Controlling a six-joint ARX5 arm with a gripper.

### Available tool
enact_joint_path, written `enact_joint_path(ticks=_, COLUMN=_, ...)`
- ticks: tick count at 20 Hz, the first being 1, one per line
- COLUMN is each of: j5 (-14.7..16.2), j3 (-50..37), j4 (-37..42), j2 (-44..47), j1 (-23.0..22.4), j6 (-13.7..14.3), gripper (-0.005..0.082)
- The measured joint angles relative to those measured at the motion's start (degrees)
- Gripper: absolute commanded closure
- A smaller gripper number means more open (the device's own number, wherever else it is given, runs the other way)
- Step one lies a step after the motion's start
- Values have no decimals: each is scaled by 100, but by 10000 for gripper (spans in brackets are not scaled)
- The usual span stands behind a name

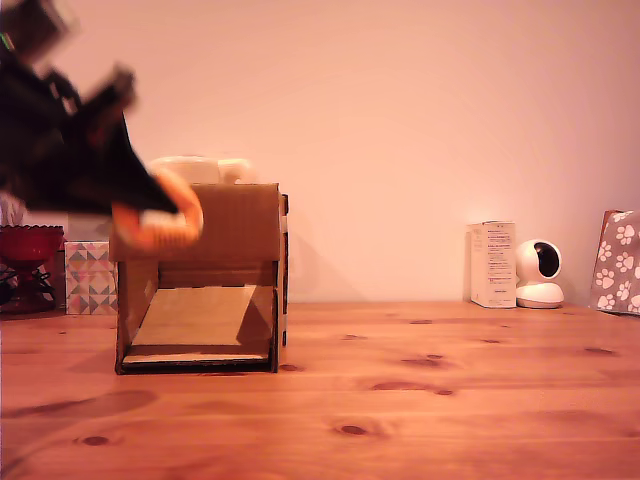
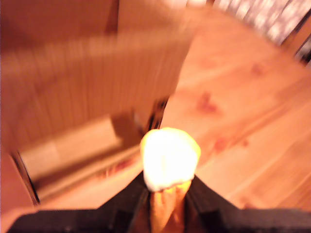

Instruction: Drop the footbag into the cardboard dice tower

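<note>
The footbag (image 1: 165,215) is a small orange and pale ball held in my gripper (image 1: 155,215), which comes in blurred from the exterior view's left. It hangs in front of the upper left of the cardboard dice tower (image 1: 235,230), near its top edge. The tower is a brown box with a front opening and a sloped ramp (image 1: 195,318) inside. In the wrist view the footbag (image 2: 169,158) glows bright between my dark fingers (image 2: 127,204), with the gripper (image 2: 167,191) shut on it and the tower (image 2: 87,77) blurred just beyond.
A patterned tissue box (image 1: 90,277) and a red bowl-like object (image 1: 28,243) stand at the exterior view's left behind the tower. A white carton (image 1: 493,264), a small white camera (image 1: 540,273) and a paw-print bag (image 1: 618,262) stand at the far right on the wooden table (image 1: 420,400).
</note>
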Motion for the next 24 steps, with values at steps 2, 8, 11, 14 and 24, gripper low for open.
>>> enact_joint_path(ticks=2, j5=-9, j3=0, j4=116, j2=-278, j1=0, j6=0, gripper=770)
enact_joint_path(ticks=8, j5=-326, j3=11, j4=1099, j2=-337, j1=0, j6=365, gripper=763)
enact_joint_path(ticks=11, j5=-439, j3=345, j4=1071, j2=7, j1=0, j6=511, gripper=763)
enact_joint_path(ticks=14, j5=-455, j3=1093, j4=839, j2=483, j1=0, j6=658, gripper=763)
enact_joint_path(ticks=24, j5=-461, j3=3713, j4=-1683, j2=2555, j1=483, j6=767, gripper=760)
